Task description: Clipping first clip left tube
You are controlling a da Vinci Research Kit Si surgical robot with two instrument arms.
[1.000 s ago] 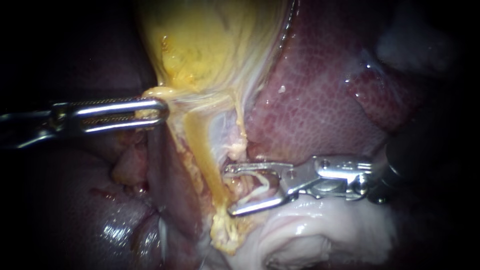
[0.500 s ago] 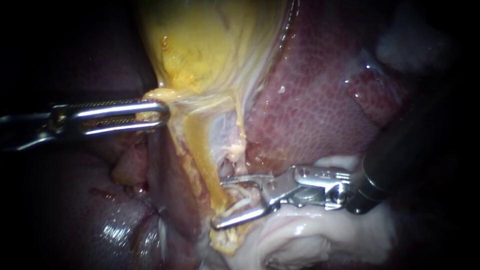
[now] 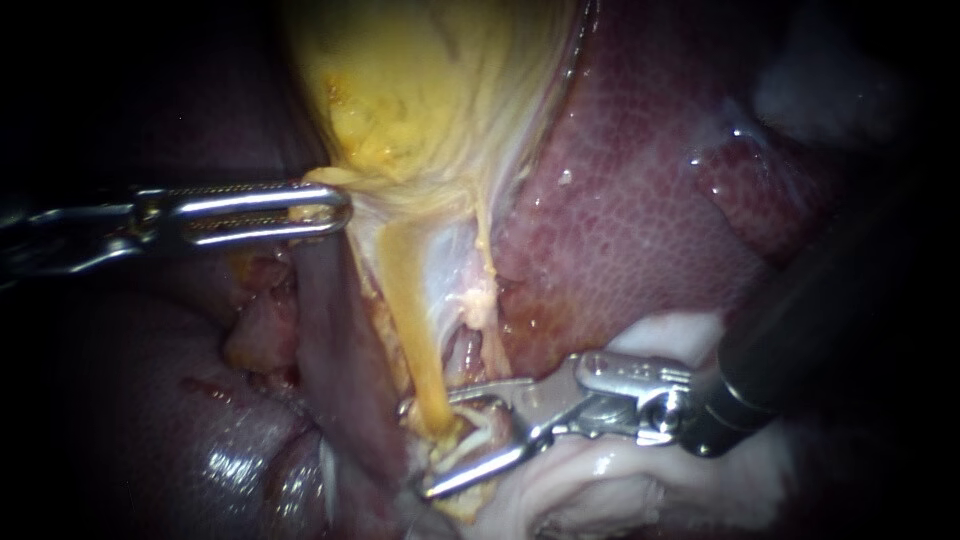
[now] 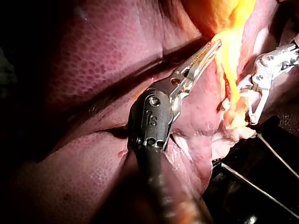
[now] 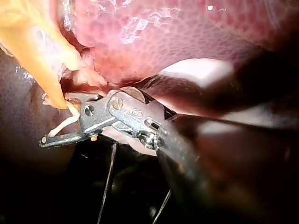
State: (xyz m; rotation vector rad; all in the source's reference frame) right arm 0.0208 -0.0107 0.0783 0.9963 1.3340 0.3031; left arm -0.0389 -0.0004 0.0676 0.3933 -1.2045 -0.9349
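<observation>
The yellow gallbladder narrows into a thick yellow left tube and a thin pale right tube. My left instrument comes in level, and its long jaws are shut on the gallbladder's lower edge. My right instrument has its jaws open, one on each side of the left tube's lower end, with a pale clip between them. In the left wrist view my left instrument grips yellow tissue. The right wrist view shows the open jaws of my right instrument under the left tube.
Dark red liver fills the right side behind the tubes. Pale white tissue lies under my right instrument's shaft. A purplish fold stands just left of the left tube.
My right instrument has moved left and down, so its open jaws now straddle the left tube's lower end. My left instrument has lifted a little, drawing the tube straighter.
</observation>
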